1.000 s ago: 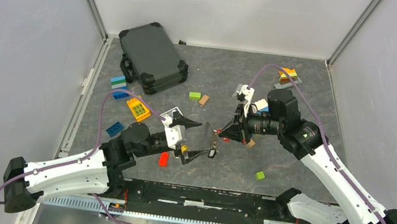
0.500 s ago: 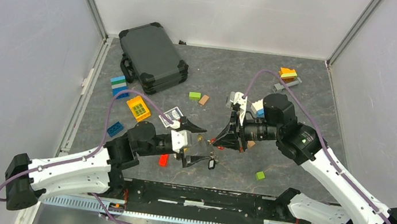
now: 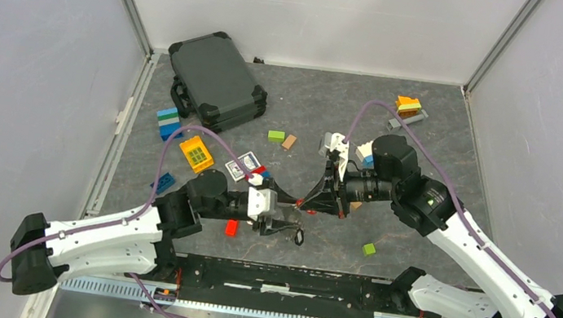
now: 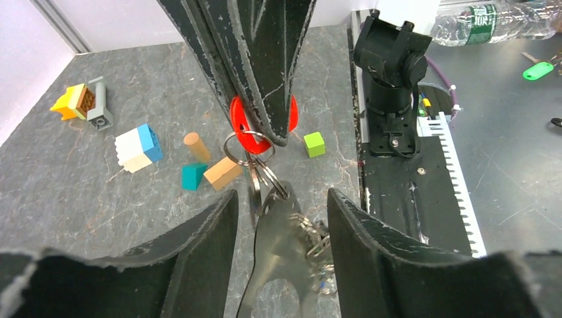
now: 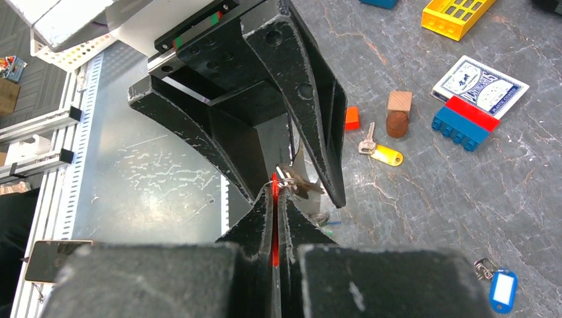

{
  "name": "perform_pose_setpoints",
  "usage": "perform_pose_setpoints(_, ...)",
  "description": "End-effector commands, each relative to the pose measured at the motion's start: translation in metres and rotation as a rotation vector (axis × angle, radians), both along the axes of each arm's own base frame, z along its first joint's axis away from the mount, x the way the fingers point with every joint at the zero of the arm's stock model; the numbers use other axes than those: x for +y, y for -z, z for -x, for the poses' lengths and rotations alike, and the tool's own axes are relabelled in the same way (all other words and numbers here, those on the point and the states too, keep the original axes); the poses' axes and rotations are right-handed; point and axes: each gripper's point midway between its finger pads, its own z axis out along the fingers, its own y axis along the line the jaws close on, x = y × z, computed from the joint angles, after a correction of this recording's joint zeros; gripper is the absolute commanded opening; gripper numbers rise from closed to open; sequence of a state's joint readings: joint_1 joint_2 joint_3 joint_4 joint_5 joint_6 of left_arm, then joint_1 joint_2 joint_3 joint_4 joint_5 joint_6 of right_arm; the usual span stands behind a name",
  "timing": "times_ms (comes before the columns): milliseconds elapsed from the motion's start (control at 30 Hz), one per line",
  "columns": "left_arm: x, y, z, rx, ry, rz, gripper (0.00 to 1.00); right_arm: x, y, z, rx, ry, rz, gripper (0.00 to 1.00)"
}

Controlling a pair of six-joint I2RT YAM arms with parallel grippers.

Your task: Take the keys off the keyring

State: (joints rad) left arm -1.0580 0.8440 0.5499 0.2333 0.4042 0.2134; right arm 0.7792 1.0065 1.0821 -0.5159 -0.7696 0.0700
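My right gripper (image 5: 275, 193) is shut on a red key head (image 4: 262, 122) and holds the bunch off the table. Small split rings (image 4: 250, 147) hang from that head. Below them is the grey metal keyring (image 4: 285, 248), with several small keys (image 4: 319, 244) bunched on its right side. My left gripper (image 4: 280, 199) is open, one finger on each side of the keyring with a gap on both sides. In the top view the left gripper (image 3: 285, 210) meets the right gripper (image 3: 306, 202) near the table's middle. A dark piece of the bunch (image 3: 298, 234) dangles below.
On the table lie a loose yellow-headed key (image 5: 380, 154), a blue-tagged key (image 5: 502, 289), a card box (image 5: 480, 86), a blue-and-red brick (image 5: 467, 123) and a green cube (image 3: 369, 249). A black case (image 3: 218, 81) stands at the back left. Other bricks are scattered around.
My left gripper moved right, up to the right gripper, and its jaws narrowed around the hanging keyring. The right arm shifted slightly left, still shut on the red head.
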Motion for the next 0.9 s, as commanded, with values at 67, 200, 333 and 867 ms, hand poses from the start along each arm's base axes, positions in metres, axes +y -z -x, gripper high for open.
perform_pose_setpoints(67, -0.007, -0.022, 0.008, 0.009, 0.051, 0.046, 0.49, 0.002, -0.019, 0.004, -0.072, -0.024, -0.071, 0.0)
perform_pose_setpoints(200, -0.005, -0.016, 0.009, 0.033, 0.044, 0.026, 0.47, 0.0, -0.022, 0.003, -0.091, -0.016, -0.074, 0.0)
perform_pose_setpoints(333, 0.0, -0.014, 0.012, 0.053, 0.042, 0.016, 0.38, -0.002, -0.023, 0.003, -0.103, -0.005, -0.078, 0.0)
perform_pose_setpoints(867, 0.03, -0.017, 0.002, 0.086, -0.087, -0.164, 0.02, -0.015, -0.01, -0.004, -0.146, 0.078, -0.04, 0.0)
